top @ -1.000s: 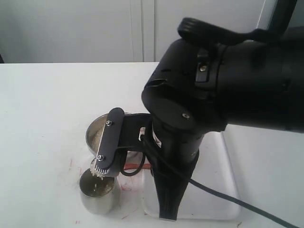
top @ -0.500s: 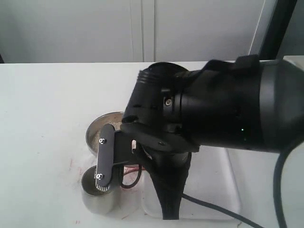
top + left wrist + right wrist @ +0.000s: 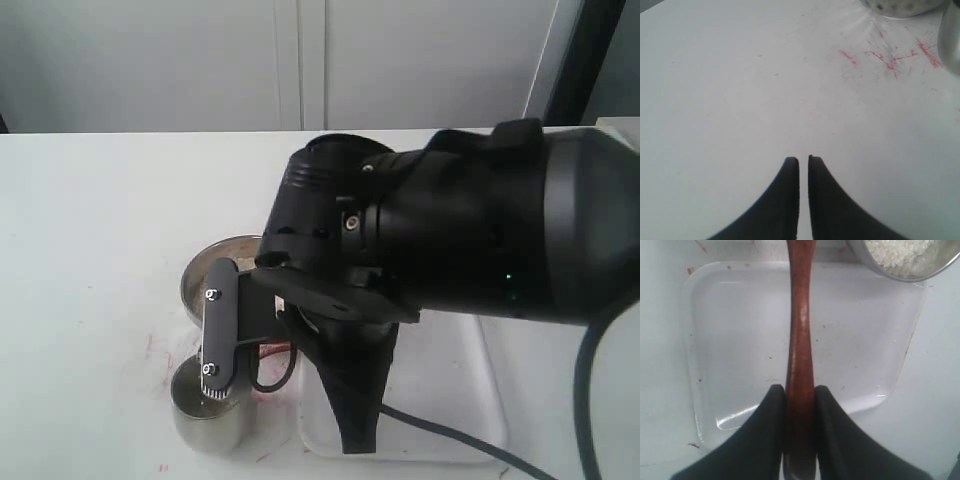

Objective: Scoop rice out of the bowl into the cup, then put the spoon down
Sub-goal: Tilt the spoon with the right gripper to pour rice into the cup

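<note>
White table (image 3: 90, 200), red scuffs (image 3: 890, 60); on it bowl (image 3: 190, 285), cup (image 3: 205, 432), clear tray (image 3: 450, 395)

White tabletop (image 3: 90, 200), pale panelled wall (image 3: 200, 60) behind, perhaps cabinet doors.

Bright, even, diffuse light nearly washes out the white table (image 3: 90, 200) in all three views, and shadows are faint and soft-edged. The black right arm (image 3: 450, 240), close to the exterior lens, looks soft and almost detailless. A narrow glossy streak runs along the spoon (image 3: 800, 330) — the clear tray (image 3: 732, 417) glints at its rim.
</note>
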{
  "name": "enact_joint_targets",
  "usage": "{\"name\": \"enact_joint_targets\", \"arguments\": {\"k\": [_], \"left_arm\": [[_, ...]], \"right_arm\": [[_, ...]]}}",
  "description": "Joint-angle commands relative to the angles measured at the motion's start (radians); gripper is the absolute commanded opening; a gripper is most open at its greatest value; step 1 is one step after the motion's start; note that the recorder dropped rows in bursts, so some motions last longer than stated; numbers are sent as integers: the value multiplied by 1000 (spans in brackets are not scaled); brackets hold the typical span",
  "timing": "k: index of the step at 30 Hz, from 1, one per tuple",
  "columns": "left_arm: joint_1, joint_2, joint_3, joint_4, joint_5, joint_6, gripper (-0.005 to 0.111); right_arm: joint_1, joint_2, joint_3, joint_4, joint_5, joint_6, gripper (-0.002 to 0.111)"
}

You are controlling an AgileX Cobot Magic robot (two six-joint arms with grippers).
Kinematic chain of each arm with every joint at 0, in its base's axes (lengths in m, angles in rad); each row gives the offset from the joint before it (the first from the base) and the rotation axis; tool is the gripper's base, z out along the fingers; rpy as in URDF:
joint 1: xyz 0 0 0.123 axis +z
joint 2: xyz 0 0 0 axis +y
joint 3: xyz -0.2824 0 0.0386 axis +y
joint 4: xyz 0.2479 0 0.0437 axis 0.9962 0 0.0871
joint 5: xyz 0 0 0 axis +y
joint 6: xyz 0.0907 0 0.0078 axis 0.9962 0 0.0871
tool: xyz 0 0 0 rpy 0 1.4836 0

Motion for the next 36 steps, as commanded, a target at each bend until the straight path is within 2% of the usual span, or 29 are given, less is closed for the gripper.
{"name": "enact_joint_targets", "arguments": {"k": [1,22,29,36], "left_arm": [[-7,0,9,-6,49,-6,14],[-7,0,9,-6,49,-6,14],[-7,0,9,-6,49,-6,14],[-7,0,9,-6,49,-6,14]], "right_arm": [[44,-3,3,-59,4,-3,0],[191,-3,3,-320,181,32,0],[236,-3,3,-439,181,32,0],[262,-1,3,-468,181,32,0]]}}
